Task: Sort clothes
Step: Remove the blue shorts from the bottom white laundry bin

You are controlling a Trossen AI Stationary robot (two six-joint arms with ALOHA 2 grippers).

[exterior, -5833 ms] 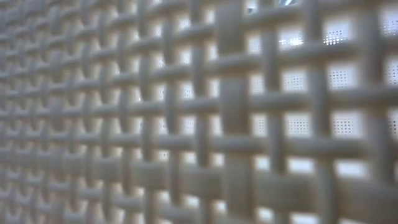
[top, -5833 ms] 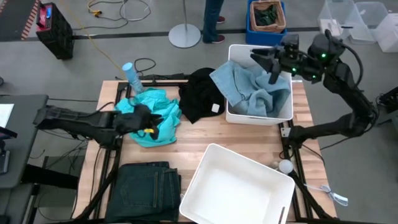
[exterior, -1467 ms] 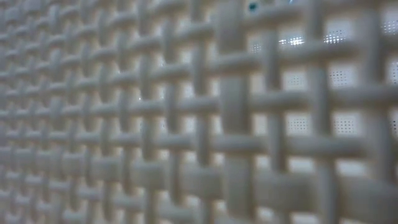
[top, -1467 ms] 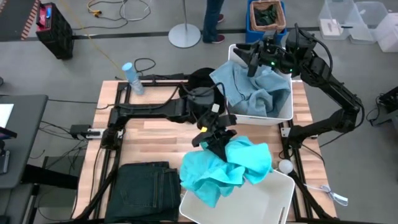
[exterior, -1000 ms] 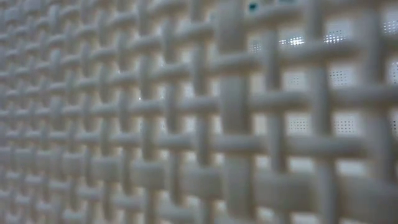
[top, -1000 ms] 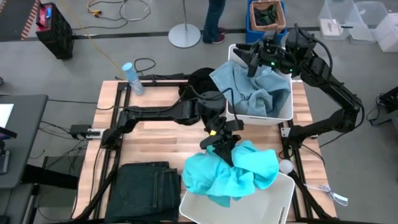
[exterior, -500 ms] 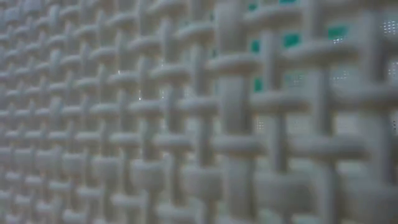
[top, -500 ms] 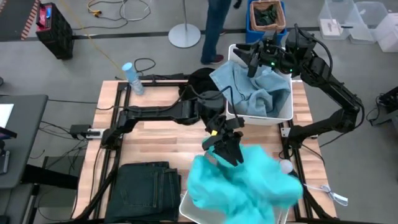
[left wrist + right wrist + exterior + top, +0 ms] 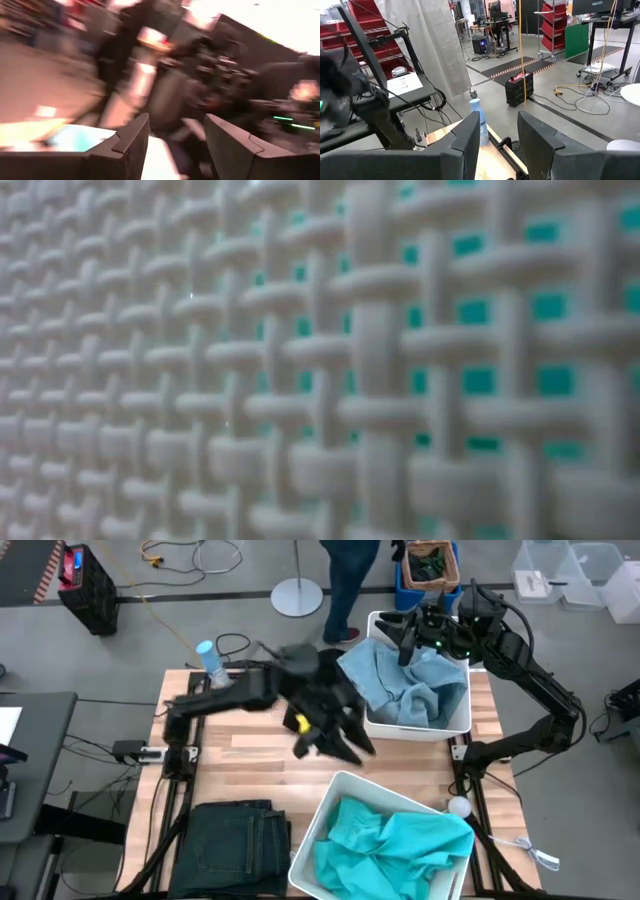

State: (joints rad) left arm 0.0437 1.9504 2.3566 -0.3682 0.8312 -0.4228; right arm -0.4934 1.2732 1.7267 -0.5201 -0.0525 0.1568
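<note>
The bright turquoise top lies crumpled inside the near white bin; it also shows through the gaps of the bin's woven wall in the low view. My left gripper is open and empty above the table's middle, blurred; its own wrist view shows nothing between the fingers. The black top lies at the table's far middle, partly hidden by my left arm. The pale blue denim piece lies in the far white bin. The dark jeans lie folded at the near left. My right gripper is open above the far bin's far rim.
A blue spray bottle stands at the table's far left corner. The near bin's woven wall fills the low view. A person stands beyond the table's far edge. Bare wood shows left of centre.
My left gripper has let go of the turquoise top and swung up and back toward the table's far left. The top, which hung from it over the near bin, has fallen and now lies crumpled inside the bin.
</note>
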